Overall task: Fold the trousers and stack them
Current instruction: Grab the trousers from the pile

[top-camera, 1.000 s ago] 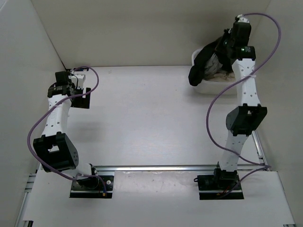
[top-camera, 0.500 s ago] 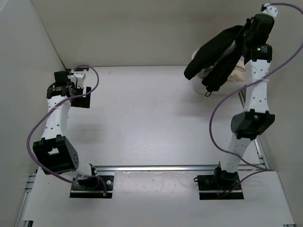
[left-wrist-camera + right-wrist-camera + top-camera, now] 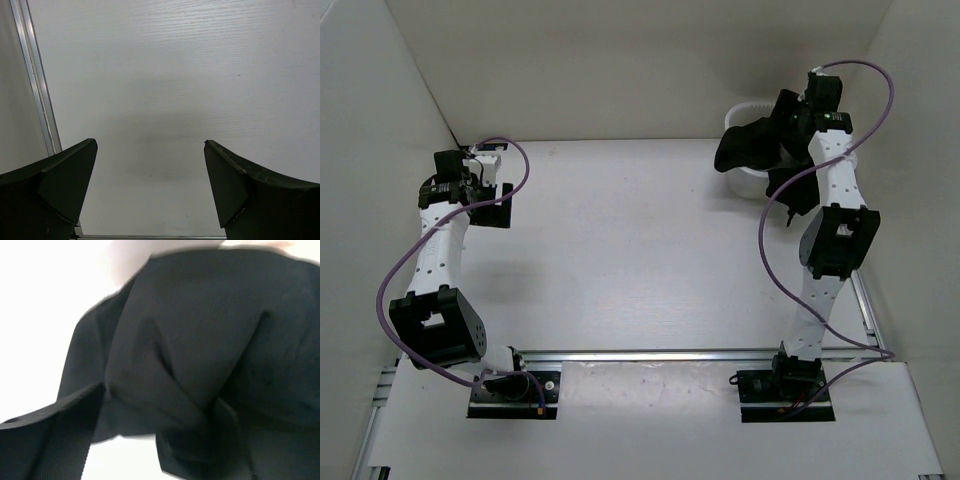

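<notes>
Right gripper (image 3: 788, 112) is letting go of the trousers (image 3: 748, 148); its wrist view is blurred, but black cloth fills it and bunches between the fingers. Half a second ago I had the arm swung up high and the trousers spread wide in the air; now it has come down and inward. The cloth hangs in a dark bunch over the front of the white bin (image 3: 741, 108) at the far right corner, and a tail droops beside the arm. So the trousers are draped over the bin, I judge, but not yet on the table (image 3: 640, 240), and no fold has started. Left gripper (image 3: 150, 145) hasn't moved: fingers wide apart, nothing between them, hovering over bare table at far left. Next I'd grip the cloth again, carry it to mid-table and lay it flat.
</notes>
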Motion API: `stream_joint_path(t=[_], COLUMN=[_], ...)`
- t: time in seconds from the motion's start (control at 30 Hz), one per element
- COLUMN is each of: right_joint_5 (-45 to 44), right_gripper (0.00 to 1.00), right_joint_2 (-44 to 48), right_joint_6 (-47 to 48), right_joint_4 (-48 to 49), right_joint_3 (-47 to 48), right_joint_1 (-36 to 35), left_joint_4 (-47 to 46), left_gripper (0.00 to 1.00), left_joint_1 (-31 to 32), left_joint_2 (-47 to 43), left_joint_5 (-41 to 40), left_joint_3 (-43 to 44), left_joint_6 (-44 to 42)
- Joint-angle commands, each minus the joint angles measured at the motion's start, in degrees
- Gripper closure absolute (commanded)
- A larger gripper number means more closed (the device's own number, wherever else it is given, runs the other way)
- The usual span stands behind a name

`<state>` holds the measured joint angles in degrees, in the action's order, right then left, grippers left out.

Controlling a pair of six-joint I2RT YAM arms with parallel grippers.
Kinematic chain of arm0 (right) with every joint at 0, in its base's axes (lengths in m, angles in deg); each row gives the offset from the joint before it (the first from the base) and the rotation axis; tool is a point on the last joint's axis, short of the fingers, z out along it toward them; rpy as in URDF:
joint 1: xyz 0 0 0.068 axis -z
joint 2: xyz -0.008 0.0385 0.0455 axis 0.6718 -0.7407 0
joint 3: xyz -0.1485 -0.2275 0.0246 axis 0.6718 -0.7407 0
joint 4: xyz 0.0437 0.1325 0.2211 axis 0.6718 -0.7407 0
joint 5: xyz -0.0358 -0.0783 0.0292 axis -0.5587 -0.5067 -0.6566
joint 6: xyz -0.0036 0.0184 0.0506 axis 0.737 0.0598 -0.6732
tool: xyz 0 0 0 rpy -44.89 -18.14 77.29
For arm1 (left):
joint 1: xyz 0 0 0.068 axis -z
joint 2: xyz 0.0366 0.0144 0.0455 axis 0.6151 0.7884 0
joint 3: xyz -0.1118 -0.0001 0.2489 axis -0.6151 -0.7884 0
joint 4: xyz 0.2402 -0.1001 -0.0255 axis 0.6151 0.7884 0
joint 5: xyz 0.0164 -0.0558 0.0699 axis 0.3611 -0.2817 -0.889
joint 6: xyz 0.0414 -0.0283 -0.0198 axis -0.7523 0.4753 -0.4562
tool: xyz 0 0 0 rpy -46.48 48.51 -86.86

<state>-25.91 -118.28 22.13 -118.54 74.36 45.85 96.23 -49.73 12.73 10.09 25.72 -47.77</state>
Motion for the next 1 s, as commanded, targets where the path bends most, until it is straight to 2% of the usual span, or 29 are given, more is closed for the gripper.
stream_joint_path(t=[0.0, 0.2, 0.4, 0.47, 0.57, 0.6, 0.67, 0.97], right_joint_5=[-0.6, -12.8, -16.5, -17.8, -14.3, -10.9, -5.0, -3.0], right_gripper=[0.15, 0.12, 0.12, 0.01, 0.01, 0.01, 0.01, 0.01], right_joint_2=[8.1, 19.6, 30.2, 35.1, 38.5, 38.6, 35.0, 24.2], right_joint_6=[3.1, -6.5, -10.7, -12.0, -14.2, -14.8, -14.1, -13.2], right_joint_4=[-3.3, -3.8, -4.4, -1.6, 6.9, 9.0, 14.0, 24.0], right_joint_3=[-3.3, -15.6, -30.8, -40.2, -50.4, -54.5, -55.7, -52.6], right_joint_1=[-0.3, 2.2, 3.4, 3.9, 7.5, 8.4, 8.9, 8.9], left_joint_4=[-0.1, -0.1, -0.1, -0.1, -0.1, -0.1, -0.1, -0.1], left_gripper=[0.00, 0.00, 0.00, 0.00, 0.00, 0.00, 0.00, 0.00], left_joint_1=[0.3, 0.3, 0.3, 0.3, 0.3, 0.3, 0.3, 0.3], left_joint_2=[-2.3, -1.8, -2.4, -2.4, -2.9, -2.9, -2.3, -1.8], left_joint_5=[0.8, -0.3, -1.4, -2.0, -2.0, -2.0, -1.5, -1.5], left_joint_3=[0.9, -0.2, -2.7, -3.5, -4.7, -4.7, -4.7, -3.5], left_joint_6=[0.5, 0.5, -0.1, -0.1, -0.1, -0.1, -0.1, -0.1])
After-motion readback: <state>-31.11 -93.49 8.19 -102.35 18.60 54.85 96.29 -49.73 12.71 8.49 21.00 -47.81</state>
